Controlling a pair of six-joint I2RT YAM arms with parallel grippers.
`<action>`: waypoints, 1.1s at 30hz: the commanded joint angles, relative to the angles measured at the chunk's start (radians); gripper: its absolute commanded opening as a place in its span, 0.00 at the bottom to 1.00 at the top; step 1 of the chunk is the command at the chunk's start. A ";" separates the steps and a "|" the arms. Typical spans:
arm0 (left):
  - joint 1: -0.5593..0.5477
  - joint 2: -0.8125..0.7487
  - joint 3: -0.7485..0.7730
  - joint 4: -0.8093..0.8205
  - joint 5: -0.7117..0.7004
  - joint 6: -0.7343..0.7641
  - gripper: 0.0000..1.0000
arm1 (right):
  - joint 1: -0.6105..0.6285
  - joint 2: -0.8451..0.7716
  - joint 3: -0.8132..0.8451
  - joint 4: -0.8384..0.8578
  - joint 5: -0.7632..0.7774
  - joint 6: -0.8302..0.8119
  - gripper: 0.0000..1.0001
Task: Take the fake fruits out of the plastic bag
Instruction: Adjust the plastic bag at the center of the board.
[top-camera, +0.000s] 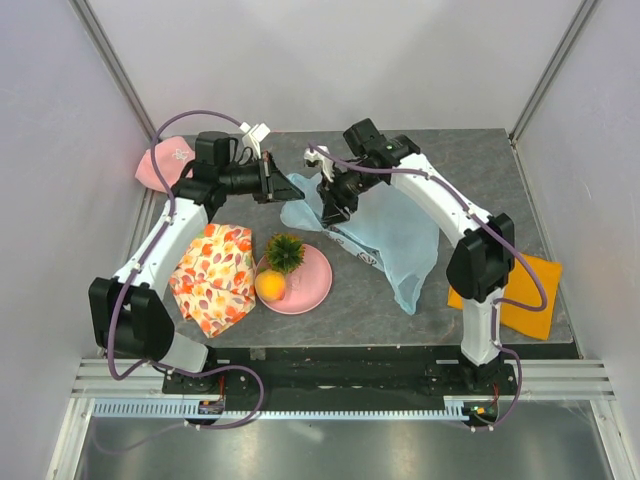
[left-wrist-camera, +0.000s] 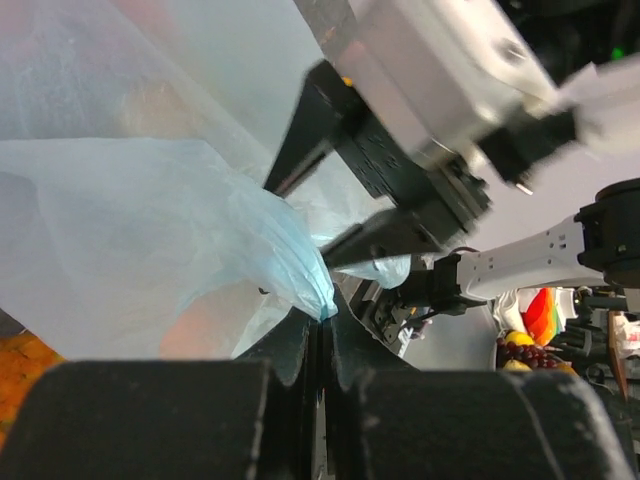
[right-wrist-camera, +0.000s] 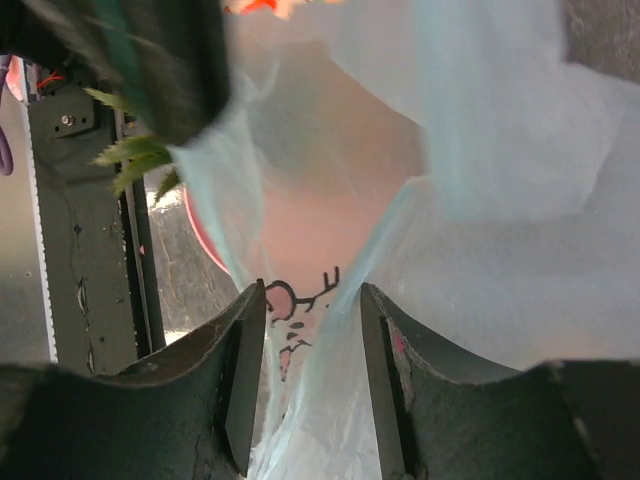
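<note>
The light-blue plastic bag (top-camera: 392, 235) lies across the table's middle, its cat print facing up. My left gripper (top-camera: 290, 186) is shut on the bag's left edge (left-wrist-camera: 310, 285) and holds it lifted. My right gripper (top-camera: 335, 207) is open at the bag's mouth, with bag film (right-wrist-camera: 330, 400) hanging between its fingers. A green-topped mini pineapple (top-camera: 285, 251) and an orange ball (top-camera: 270, 287) sit on a pink plate (top-camera: 316, 285). Blurred pink-orange shapes (left-wrist-camera: 200, 330) show through the bag film. I cannot tell which fruits they are.
A floral orange-and-white cloth (top-camera: 212, 275) lies left of the plate. A flat orange cloth (top-camera: 525, 295) lies at the right edge by the right arm. A pink item (top-camera: 163, 165) sits at the back left corner. Grey walls enclose the table.
</note>
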 joint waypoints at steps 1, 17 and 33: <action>0.014 -0.020 -0.015 0.080 0.052 -0.079 0.02 | 0.051 -0.099 -0.033 0.051 0.004 -0.008 0.48; 0.035 -0.049 -0.075 0.140 0.110 -0.139 0.02 | 0.025 -0.130 -0.252 0.487 0.922 0.040 0.34; 0.034 0.018 -0.026 0.283 0.169 -0.273 0.02 | -0.084 -0.133 -0.005 0.577 1.024 -0.063 0.54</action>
